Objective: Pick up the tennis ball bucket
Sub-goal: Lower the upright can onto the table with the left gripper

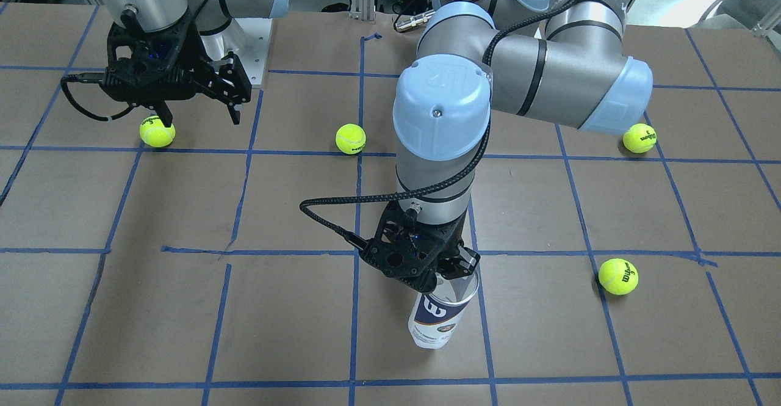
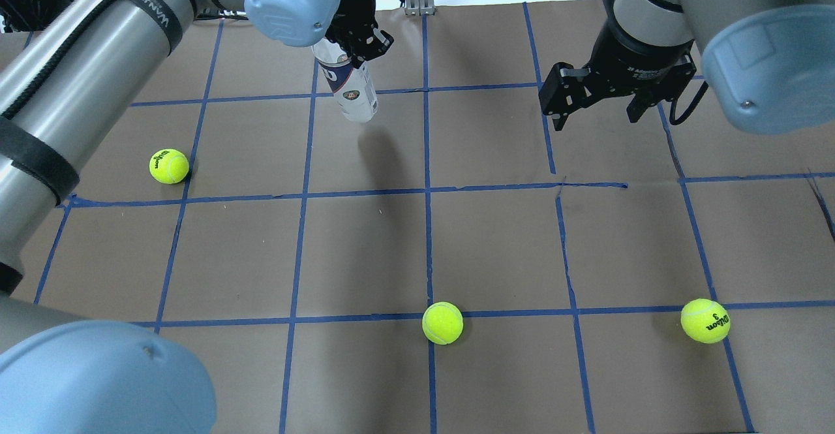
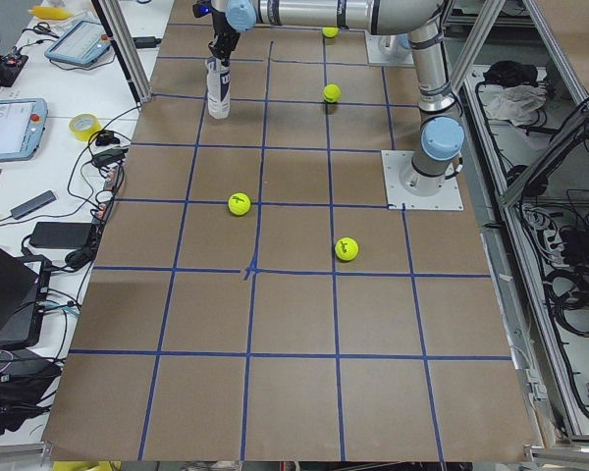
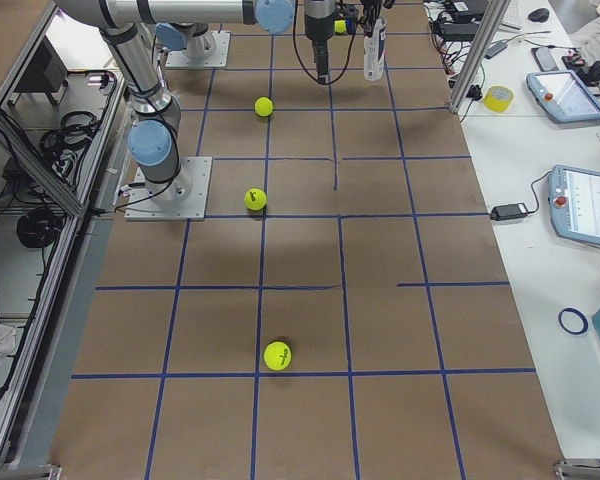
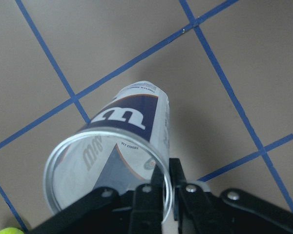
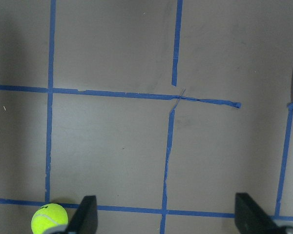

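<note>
A white "W" marks the tennis ball bucket (image 5: 129,117) — "Wilson 3" a tennis ball (image 2: 705,321).

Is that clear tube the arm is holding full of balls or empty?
Empty. The left wrist view looks into the tube through its open top: no balls inside, only the label showing through the clear wall.

My left gripper (image 1: 456,270) pinches the bucket (image 1: 440,317) at its rim, one finger inside, one outside, over the table's (image 1: 183,308) far side. My right gripper (image 1: 200,119) hangs well to its right. Four balls (image 1: 351,138) lie scattered nearer me.
</note>
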{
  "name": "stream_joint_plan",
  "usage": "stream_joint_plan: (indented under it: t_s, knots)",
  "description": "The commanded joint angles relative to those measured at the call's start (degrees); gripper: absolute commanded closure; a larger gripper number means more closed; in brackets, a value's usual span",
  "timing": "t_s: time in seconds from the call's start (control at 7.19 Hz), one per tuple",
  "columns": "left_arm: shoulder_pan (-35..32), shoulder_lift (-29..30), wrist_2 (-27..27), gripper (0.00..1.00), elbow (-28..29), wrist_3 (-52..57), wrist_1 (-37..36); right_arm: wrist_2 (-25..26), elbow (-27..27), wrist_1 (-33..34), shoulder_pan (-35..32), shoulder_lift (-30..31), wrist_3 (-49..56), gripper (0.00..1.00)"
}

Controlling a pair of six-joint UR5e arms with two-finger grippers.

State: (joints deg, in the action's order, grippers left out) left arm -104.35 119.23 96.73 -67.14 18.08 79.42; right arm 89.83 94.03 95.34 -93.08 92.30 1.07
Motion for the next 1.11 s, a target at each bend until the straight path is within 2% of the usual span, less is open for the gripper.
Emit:
stream_joint_plan:
  t_s: [0.0, 0.56, 0.97]
  knots:
    - [-0.3, 3.1, 0.5, 1.00, 5.9, 0.7, 7.3, 0.8, 0.0, -0.1, 0.0, 0.1, 0.1, 0.00]
    - [-0.3, 4.4, -0.3, 1.00, 5.4, 0.6, 6.9, 0.7, 0.0, -0.1, 0.0, 0.1, 0.0, 0.00]
    - [-0.4, 3.0, 0.0, 1.00, -1.1, -0.2, -2.4, 0.5, 0.0, -0.1, 0.0, 0.1, 0.1, 0.00]
